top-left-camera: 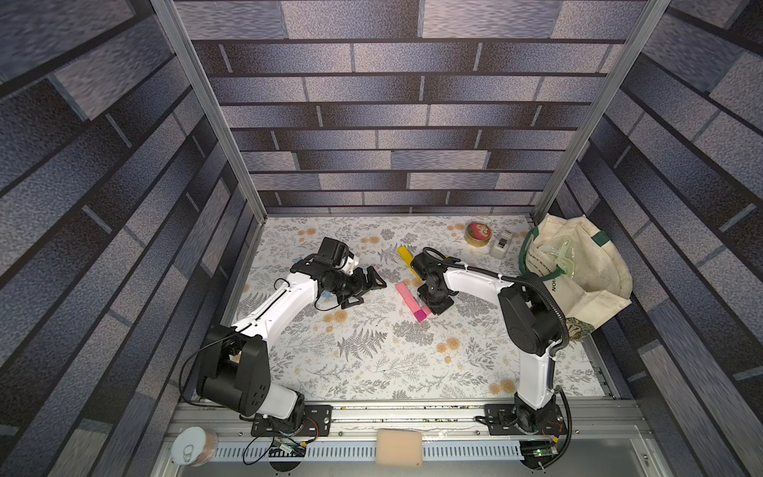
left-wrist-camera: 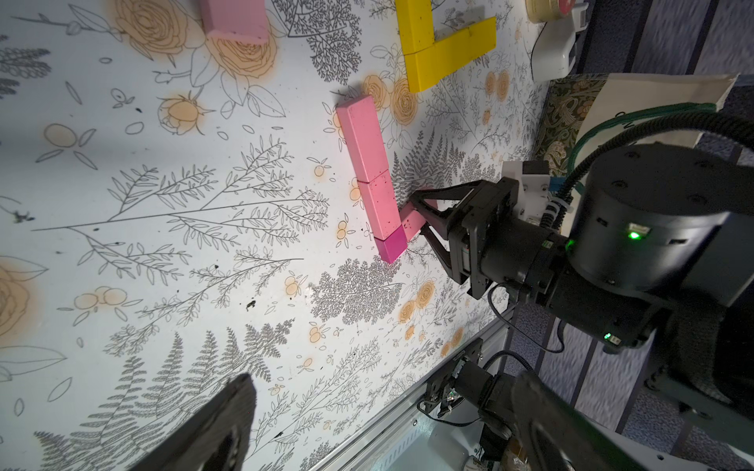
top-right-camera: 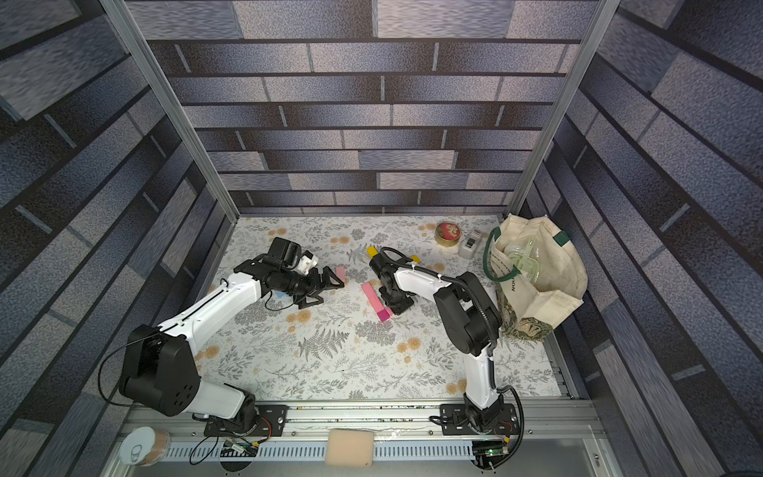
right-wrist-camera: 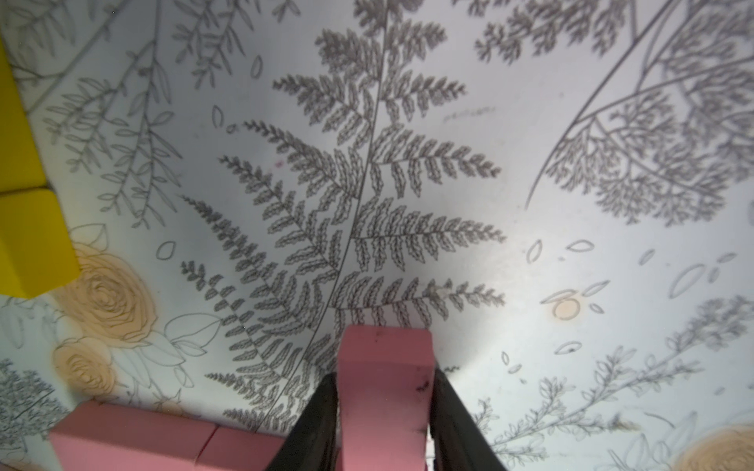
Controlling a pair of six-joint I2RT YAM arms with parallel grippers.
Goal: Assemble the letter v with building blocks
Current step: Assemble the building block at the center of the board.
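Near centre of tabletop (top-left-camera: 371,363): right gripper (left-wrist-camera: 420,216) pinches pink block (right-wrist-camera: 385,367), partly cut off, beside magenta cube (left-wrist-camera: 391,246) ending pink row (left-wrist-camera: 367,163). Yellow blocks (top-left-camera: 405,255) half-hidden behind right arm (top-left-camera: 475,281). Left gripper (top-left-camera: 365,289) wide open, empty.

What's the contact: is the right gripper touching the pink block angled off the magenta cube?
Touching. In the right wrist view the fingers of the right gripper press against both sides of the pink block, no gap.
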